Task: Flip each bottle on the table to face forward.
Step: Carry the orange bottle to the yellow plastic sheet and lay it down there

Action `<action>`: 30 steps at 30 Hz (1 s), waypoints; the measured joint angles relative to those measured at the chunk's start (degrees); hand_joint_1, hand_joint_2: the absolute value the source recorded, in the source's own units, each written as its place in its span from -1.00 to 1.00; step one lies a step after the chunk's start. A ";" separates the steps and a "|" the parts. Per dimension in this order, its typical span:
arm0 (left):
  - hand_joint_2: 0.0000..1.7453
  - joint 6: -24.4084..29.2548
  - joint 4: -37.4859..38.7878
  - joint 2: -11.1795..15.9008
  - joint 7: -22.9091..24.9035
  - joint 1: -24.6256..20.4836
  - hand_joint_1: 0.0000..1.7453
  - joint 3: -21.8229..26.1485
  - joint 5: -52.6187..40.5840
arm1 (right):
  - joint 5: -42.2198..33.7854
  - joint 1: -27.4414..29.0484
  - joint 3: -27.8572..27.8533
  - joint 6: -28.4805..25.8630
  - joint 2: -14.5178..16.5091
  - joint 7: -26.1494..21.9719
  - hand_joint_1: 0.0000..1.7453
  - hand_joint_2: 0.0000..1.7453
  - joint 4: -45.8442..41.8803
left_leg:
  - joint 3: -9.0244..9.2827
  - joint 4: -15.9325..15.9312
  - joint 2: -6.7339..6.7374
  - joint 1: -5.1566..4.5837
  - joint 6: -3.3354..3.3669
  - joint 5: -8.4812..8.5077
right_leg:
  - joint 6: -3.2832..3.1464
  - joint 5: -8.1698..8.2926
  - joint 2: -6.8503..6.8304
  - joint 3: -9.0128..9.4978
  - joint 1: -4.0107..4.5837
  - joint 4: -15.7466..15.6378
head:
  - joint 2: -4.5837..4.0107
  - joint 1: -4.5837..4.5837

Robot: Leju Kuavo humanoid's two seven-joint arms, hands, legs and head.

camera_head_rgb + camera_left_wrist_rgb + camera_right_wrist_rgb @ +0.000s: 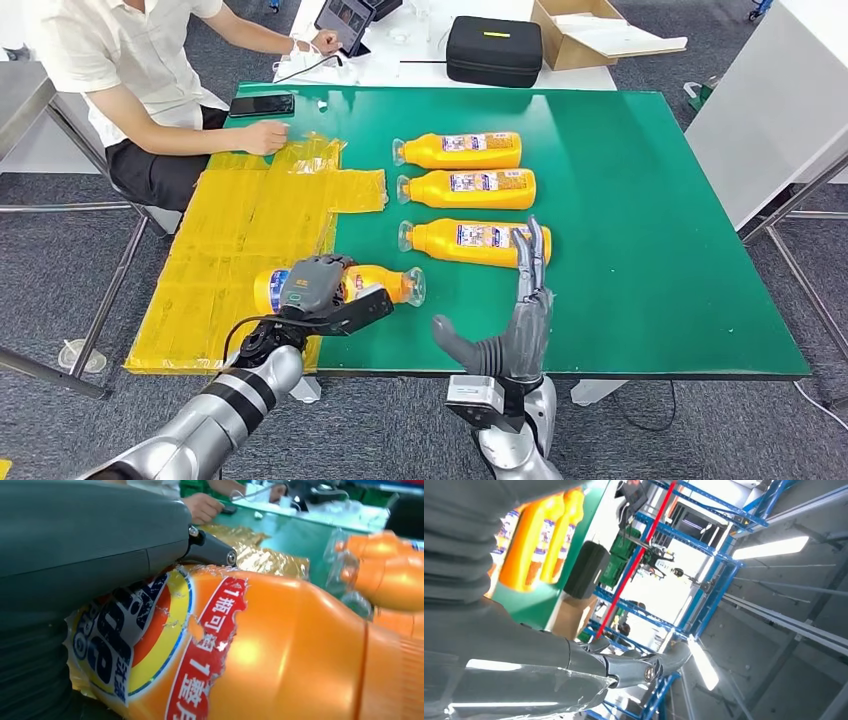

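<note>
Three orange bottles lie in a column on the green table [640, 200], caps pointing left: far [460, 150], middle [470, 187] and near [470, 240]. A fourth orange bottle [385, 283] lies near the front edge, cap to the right, half on the yellow sheet [250, 240]. My left hand [315, 290] grips this fourth bottle [280, 650] over its labelled body; the blue, red and yellow label shows in the left wrist view. My right hand [520, 320] stands upright at the front edge with fingers straight and thumb spread, holding nothing, its fingertips just in front of the near bottle.
A person sits at the far left, one hand [265, 137] on the yellow sheet beside a black phone [262, 104]. Behind the green table stand a black case [494, 50], a cardboard box [590, 35] and a tablet [345, 20]. Another table edge [770, 120] is at right.
</note>
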 joint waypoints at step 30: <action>1.00 -10.15 8.75 5.00 -3.37 -5.79 -1.00 -0.09 0.98 | -7.81 -0.62 4.19 0.00 -2.98 0.00 -1.00 1.00 4.39 | 0.23 -0.01 0.03 0.03 -0.06 0.05 | -0.16 0.10 0.01 0.16 0.02 0.03 | 0.01 0.01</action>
